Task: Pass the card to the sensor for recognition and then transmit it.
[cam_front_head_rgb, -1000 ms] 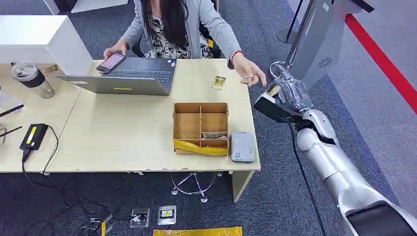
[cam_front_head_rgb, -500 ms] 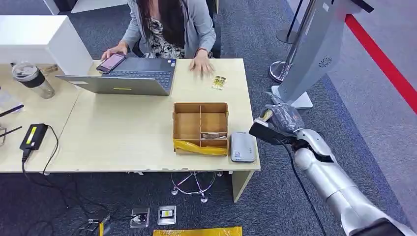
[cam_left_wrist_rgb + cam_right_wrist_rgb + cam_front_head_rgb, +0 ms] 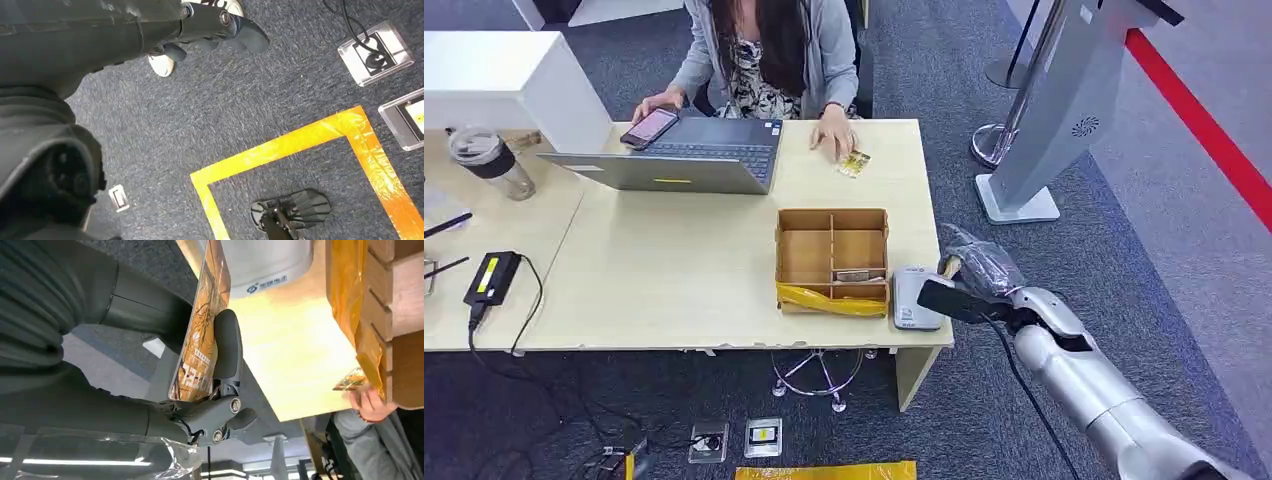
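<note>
As right hand (image 3: 972,272) lowered, card (image 3: 202,325) neared sensor (image 3: 913,297).

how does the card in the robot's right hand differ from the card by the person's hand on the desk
The orange printed card in the robot's right hand is pinched between thumb and fingers and stands on edge, off the desk beside the white sensor box. The small yellowish card on the desk lies flat on the light wooden desk, with the person's hand touching it. Both carry warm orange-yellow print.
</note>
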You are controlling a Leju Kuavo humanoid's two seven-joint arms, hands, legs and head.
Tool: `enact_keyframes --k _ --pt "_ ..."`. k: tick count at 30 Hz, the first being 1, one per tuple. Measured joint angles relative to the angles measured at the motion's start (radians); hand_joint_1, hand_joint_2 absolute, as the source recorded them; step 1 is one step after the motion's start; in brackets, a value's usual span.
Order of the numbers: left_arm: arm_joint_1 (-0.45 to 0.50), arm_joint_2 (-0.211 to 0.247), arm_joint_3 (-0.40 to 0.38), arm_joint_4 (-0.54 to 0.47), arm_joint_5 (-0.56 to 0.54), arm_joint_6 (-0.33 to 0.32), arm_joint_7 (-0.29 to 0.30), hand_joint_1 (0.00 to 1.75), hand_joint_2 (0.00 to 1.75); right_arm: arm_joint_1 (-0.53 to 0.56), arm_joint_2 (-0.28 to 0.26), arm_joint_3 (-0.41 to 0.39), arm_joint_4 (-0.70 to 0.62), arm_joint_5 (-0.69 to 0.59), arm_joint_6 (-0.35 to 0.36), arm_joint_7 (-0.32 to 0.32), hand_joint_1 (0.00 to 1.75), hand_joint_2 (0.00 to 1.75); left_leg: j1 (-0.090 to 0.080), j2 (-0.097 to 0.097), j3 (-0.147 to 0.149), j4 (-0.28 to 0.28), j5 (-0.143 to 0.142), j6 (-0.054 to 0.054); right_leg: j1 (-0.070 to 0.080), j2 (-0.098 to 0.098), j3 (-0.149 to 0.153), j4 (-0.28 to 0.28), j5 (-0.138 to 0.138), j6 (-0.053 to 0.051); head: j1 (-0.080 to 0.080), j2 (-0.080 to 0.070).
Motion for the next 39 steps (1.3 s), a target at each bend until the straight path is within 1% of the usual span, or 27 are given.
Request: enact_keyframes --k 6,12,25,31,33,36,39 --pt "-0.008 0.0 0.0 0.0 -0.01 0.0 0.002 0.0 0.0 0.0 0.0 0.026 0.0 -0.037 0.003 0.005 1.75 1.75 0.0 0.0 0.0 0.0 0.0 0.0 0.0 0.0 0.0 0.0 0.0 0.0 0.0 0.0" --pt "-0.007 0.0 0.0 0.0 -0.004 0.012 0.002 0.0 0.0 0.004 0.005 0.056 0.0 -0.039 -0.001 0.004 1.75 1.75 0.0 0.0 0.0 0.0 0.0 0.0 0.0 0.0 0.0 0.0 0.0 0.0 0.0 0.0" --pt "-0.001 0.0 0.0 0.0 -0.007 0.02 0.001 0.0 0.0 0.0 0.034 0.1 0.018 -0.046 -0.004 -0.003 1.75 1.75 0.0 0.0 0.0 0.0 0.0 0.0 0.0 0.0 0.0 0.0 0.0 0.0 0.0 0.0" --pt "-0.003 -0.003 0.0 0.0 -0.008 0.019 0.001 0.0 0.0 -0.013 0.045 0.109 0.045 -0.076 0.026 -0.001 1.75 1.75 0.0 0.0 0.0 0.0 0.0 0.0 0.0 0.0 0.0 0.0 0.0 0.0 0.0 0.0" --pt "-0.003 -0.003 0.0 0.0 -0.01 0.018 0.001 0.0 0.0 -0.022 0.048 0.112 0.057 -0.066 0.026 0.0 1.75 1.75 0.0 0.0 0.0 0.0 0.0 0.0 0.0 0.0 0.0 0.0 0.0 0.0 0.0 0.0" --pt "-0.004 -0.003 0.0 0.0 -0.014 0.016 0.002 0.0 0.0 -0.036 0.052 0.117 0.081 -0.025 0.003 0.005 1.75 1.75 0.0 0.0 0.0 0.0 0.0 0.0 0.0 0.0 0.0 0.0 0.0 0.0 0.0 0.0" --pt "-0.004 -0.003 0.0 0.0 -0.016 0.018 0.002 0.0 0.0 -0.051 0.056 0.117 0.109 -0.042 0.025 -0.001 1.75 1.75 0.0 0.0 0.0 0.0 0.0 0.0 0.0 0.0 0.0 0.0 0.0 0.0 0.0 0.0"
